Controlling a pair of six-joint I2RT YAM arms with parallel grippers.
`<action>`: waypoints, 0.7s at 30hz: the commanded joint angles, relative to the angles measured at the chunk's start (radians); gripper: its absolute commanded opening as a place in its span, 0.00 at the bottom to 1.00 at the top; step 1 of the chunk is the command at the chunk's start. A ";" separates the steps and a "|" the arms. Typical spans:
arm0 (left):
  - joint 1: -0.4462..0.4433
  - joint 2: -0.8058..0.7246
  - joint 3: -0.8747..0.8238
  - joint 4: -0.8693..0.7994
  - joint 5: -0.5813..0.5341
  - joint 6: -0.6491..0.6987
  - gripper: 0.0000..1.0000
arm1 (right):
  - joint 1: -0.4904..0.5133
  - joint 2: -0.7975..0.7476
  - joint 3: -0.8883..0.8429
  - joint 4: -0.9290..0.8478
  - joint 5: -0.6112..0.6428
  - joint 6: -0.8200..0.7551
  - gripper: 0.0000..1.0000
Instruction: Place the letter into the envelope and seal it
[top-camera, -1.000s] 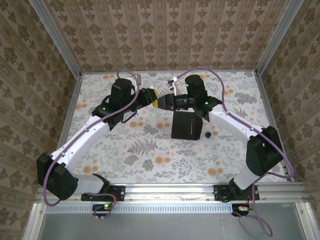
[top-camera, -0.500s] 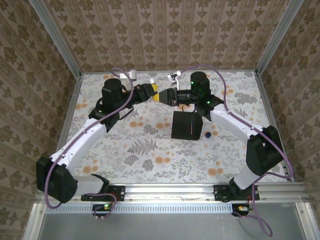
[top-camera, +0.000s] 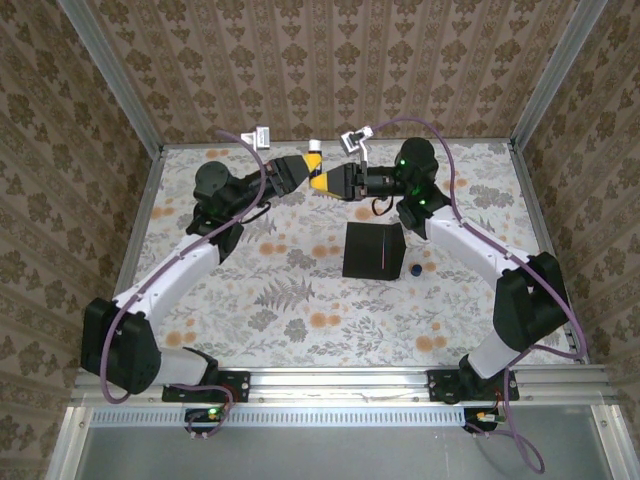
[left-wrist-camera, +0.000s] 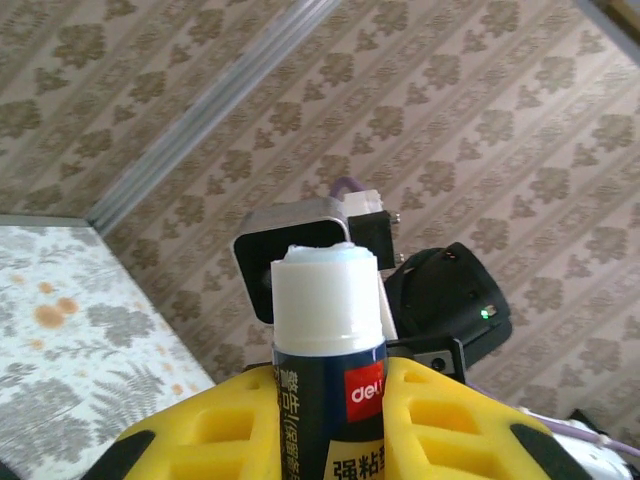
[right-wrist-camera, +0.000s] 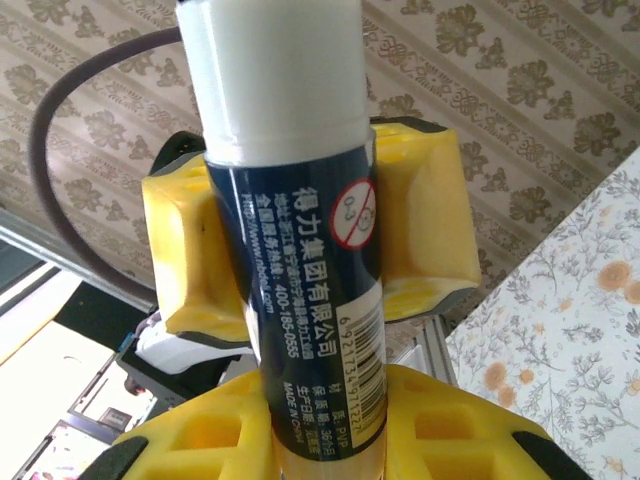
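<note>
The black envelope (top-camera: 373, 250) lies flat on the table, right of centre. The letter is hidden. Both grippers meet in the air beyond the envelope's far edge, each shut on one glue stick (top-camera: 313, 160). My left gripper (top-camera: 303, 170) clamps the dark blue barrel (left-wrist-camera: 328, 360) between yellow fingers (left-wrist-camera: 440, 420), and the white top end sticks out past them. My right gripper (top-camera: 328, 181) grips the barrel's lower end (right-wrist-camera: 300, 260) in its own yellow fingers (right-wrist-camera: 450, 440). The left gripper's fingers (right-wrist-camera: 425, 220) clasp the barrel further up.
A small blue cap (top-camera: 416, 269) lies on the floral tabletop just right of the envelope. Patterned walls and metal rails (top-camera: 335, 142) close the table in at the back and sides.
Both grippers have lifted and moved toward the back wall with the glue stick between them, away from the envelope. The envelope and blue cap have not moved.
</note>
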 joint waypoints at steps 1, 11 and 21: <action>-0.020 0.032 -0.018 0.163 0.122 -0.047 0.00 | 0.014 -0.061 0.071 0.100 -0.060 0.069 0.24; 0.018 -0.006 -0.050 0.033 0.027 0.001 0.00 | -0.018 -0.142 0.101 -0.443 0.047 -0.290 0.45; 0.017 -0.154 -0.040 -0.460 -0.384 0.172 0.00 | 0.032 -0.236 0.171 -1.078 0.589 -0.631 0.72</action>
